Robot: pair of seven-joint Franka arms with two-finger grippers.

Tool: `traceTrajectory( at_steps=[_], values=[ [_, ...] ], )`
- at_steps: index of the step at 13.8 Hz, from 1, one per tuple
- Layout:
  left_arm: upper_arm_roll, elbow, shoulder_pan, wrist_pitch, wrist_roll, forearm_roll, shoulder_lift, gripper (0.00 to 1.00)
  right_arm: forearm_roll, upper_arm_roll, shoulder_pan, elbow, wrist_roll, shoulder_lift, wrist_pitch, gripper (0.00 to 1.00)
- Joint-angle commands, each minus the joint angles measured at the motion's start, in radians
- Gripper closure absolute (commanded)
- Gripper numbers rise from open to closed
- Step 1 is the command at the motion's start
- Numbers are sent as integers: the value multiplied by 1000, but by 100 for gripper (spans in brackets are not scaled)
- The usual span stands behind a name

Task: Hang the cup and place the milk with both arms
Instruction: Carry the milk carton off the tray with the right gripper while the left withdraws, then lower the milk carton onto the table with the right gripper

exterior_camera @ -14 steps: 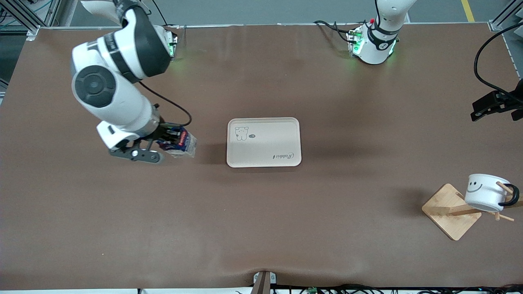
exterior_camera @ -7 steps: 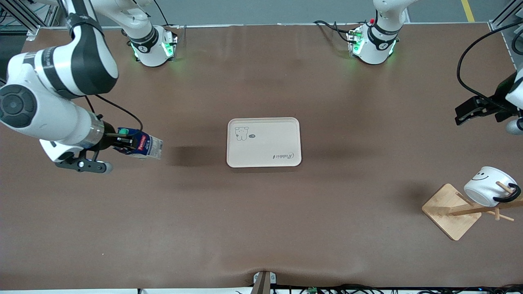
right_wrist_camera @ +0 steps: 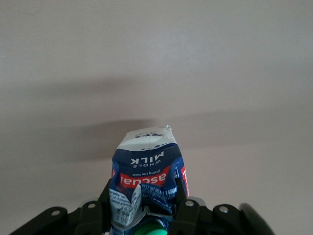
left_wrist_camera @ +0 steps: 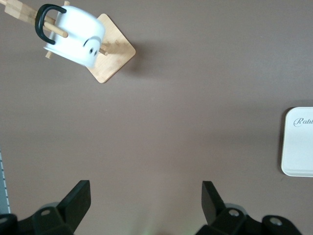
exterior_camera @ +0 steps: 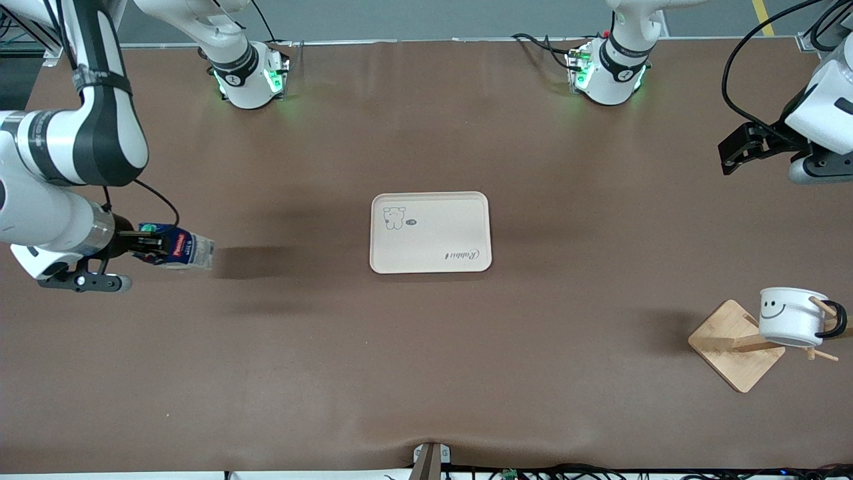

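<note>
A: Two arms are in play, so which of them has your carton?

B: You'll find the right gripper [exterior_camera: 150,245] at the left of the front view, up over bare brown table [exterior_camera: 426,373] toward the right arm's end. Its fingers are clamped tight on the small dark blue milk carton with the round green cap [exterior_camera: 174,247], which hangs upright in the air, its pale end pointing down. In the right wrist view you see the carton [right_wrist_camera: 146,181] pinched between the black fingers [right_wrist_camera: 182,208], label upside down.

A: And the tray?

B: The cream rectangular tray with the little bear drawing [exterior_camera: 430,232] sits in the middle of your frame with nothing on it, well apart from the carton.

A: What about the mug?

B: Look at the lower right corner. The small white enamel mug with the black smiley face [exterior_camera: 791,316] hangs by its thin black loop handle on a peg of the pale wooden rack with the square base [exterior_camera: 732,347]. The left wrist view shows the same mug [left_wrist_camera: 76,35] on the peg.

A: Is the left gripper near it?

B: No. The left gripper [exterior_camera: 740,148] is at the upper right edge, over the table well apart from the rack, its jaws spread wide and holding nothing.
</note>
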Motion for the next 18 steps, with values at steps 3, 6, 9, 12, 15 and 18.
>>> traceTrajectory(
  at_steps=[3, 6, 9, 12, 15, 18],
  values=[
    [103, -85, -47, 24, 0, -74, -66, 0, -17, -44, -7, -172, -99, -53, 152, 100],
    [91, -82, -49, 20, -12, -64, -66, 0, -10, -44, -15, -215, -99, -48, 220, 100],
    [77, -78, -40, 21, -3, -65, -65, 0, 2, -44, -26, -232, -97, -44, 237, 100],
    [84, -39, -37, 21, 2, -73, -43, 0, 92, -44, -42, -245, -97, -40, 246, 100],
    [84, -38, -35, 21, 2, -79, -31, 0, 95, -44, -46, -254, -97, -37, 254, 100],
    [82, -39, -40, 20, -6, -79, -29, 0, 97, -44, -46, -255, -96, -36, 252, 76]
  ],
)
